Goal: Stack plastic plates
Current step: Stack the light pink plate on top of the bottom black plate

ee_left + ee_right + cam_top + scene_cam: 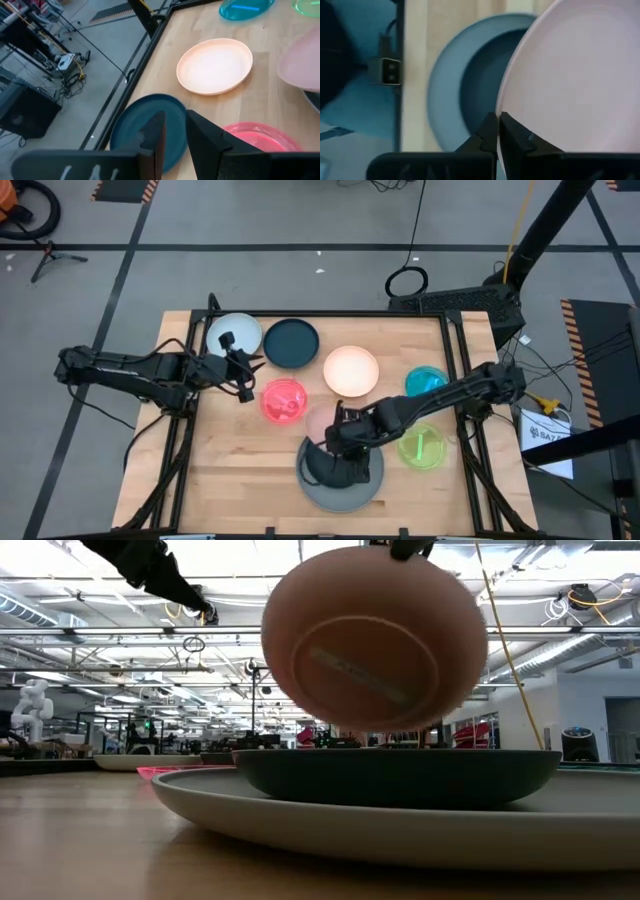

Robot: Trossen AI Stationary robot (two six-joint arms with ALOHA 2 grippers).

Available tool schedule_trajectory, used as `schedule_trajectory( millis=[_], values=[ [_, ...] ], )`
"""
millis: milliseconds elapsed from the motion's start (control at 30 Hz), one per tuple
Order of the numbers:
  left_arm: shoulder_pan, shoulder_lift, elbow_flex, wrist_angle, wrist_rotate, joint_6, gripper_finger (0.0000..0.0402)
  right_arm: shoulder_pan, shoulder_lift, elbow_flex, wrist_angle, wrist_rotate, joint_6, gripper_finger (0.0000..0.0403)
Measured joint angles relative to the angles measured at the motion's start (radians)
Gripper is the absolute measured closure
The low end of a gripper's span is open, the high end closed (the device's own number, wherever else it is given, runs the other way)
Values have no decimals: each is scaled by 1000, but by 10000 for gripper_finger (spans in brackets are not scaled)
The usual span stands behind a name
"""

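My right gripper (338, 418) is shut on a pink plate (375, 640), which it holds in the air above a black plate (395, 775). The black plate rests in a large grey plate (340, 485) near the table's front edge. Flat on the table lie a pale blue plate (233, 333), a dark teal plate (291, 343), a cream plate (351, 371), a teal plate (427, 381), a magenta plate (284, 401) and a green plate (423, 446). My left gripper (175, 115) hovers open and empty above the table's left side, between the dark teal and magenta plates. My right gripper pinches the pink plate's rim (501, 107) between its two fingers, which come slanting down from above. The plate is lifted clear and steeply tilted, hanging below the fingers with its underside (360, 660) toward the table's near edge, above the black plate.
Black frame rails (455, 370) run along the table's left, right and far edges. Bare wood lies at the front left (240, 470). A small camera unit (390, 71) sits at the near edge beside the grey plate.
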Motion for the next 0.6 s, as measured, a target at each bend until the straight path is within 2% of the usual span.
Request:
schedule_trajectory(
  millis=[133,400,600],
  values=[
    [0,0,0,20,0,25,319,6,32,16,-6,-57,39,402],
    [0,0,0,72,0,74,319,23,59,16,-4,-58,56,398],
    [0,0,0,97,0,97,319,25,59,16,37,-58,88,361]
  ],
)
